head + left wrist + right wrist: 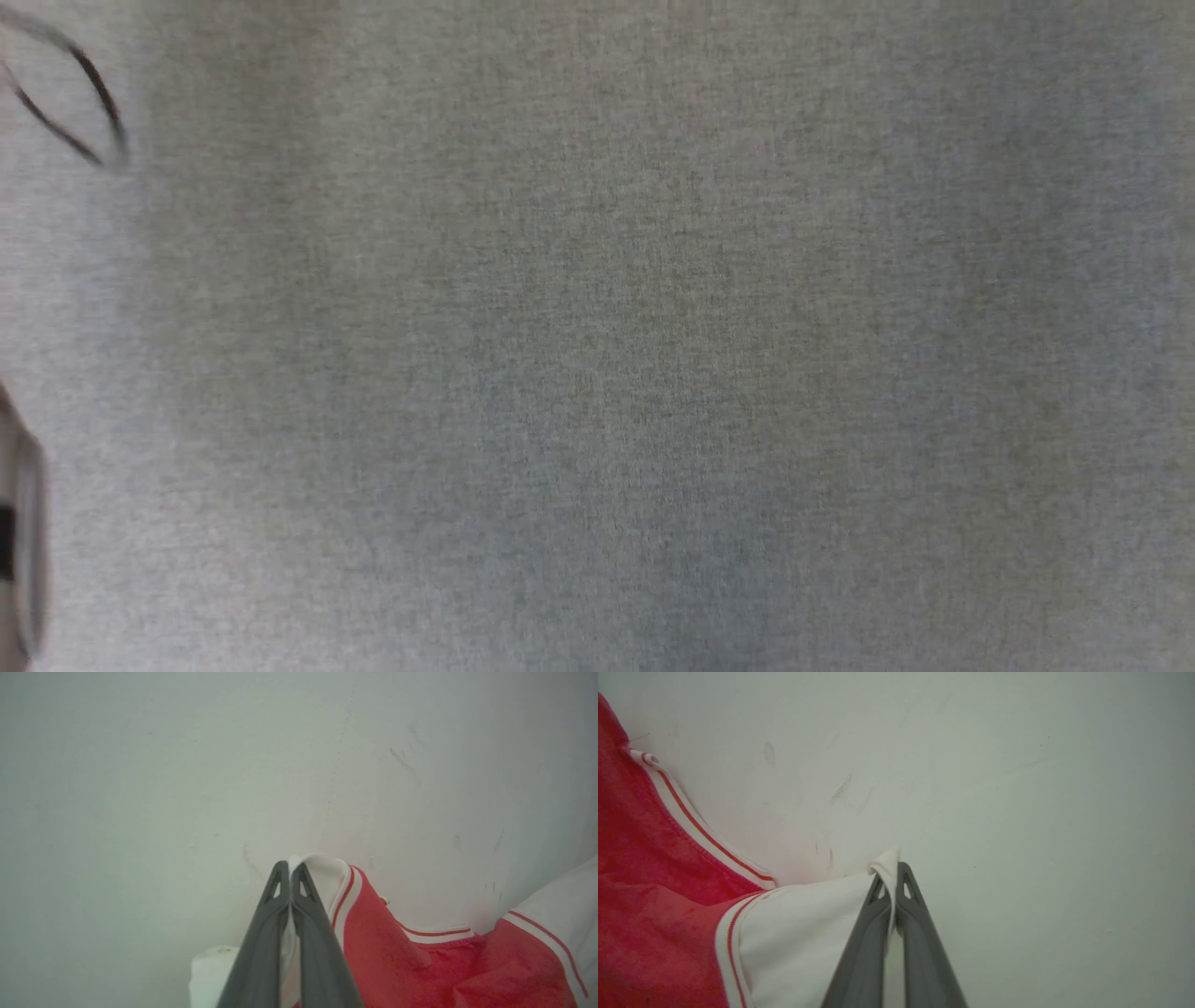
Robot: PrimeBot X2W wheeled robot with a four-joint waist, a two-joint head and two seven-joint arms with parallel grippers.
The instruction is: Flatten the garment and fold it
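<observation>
The left gripper (289, 870) is clenched on one white sleeve of the garment (402, 966), and the right gripper (892, 872) pinches the other sleeve. The red body and striped neckline spread between them over a pale, scuffed surface (140, 788). The head view is blurred, showing a grey weave (597, 336), perhaps cloth.

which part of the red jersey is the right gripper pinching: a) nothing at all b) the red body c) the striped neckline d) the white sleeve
d: the right wrist view shows the right gripper shut on the tip of the white sleeve of the jersey, past the striped seam trim.
</observation>
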